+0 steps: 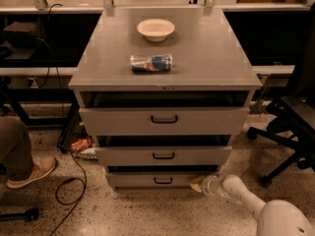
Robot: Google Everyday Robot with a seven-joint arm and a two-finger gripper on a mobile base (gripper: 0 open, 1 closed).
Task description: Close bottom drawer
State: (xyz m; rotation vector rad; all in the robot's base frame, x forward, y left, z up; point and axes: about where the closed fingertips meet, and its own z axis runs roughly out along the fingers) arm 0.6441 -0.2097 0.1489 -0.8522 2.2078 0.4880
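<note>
The bottom drawer is the lowest grey front of the cabinet, with a small black loop handle. It stands only slightly out from the cabinet body. My gripper is at the right end of that drawer's front panel, pressed against it near the floor. The white arm reaches in from the lower right. The middle drawer and the top drawer both stand a little open above it.
A white bowl and a lying can rest on the cabinet top. A person's leg and shoe are at the left, with a black cable on the floor. An office chair stands at the right.
</note>
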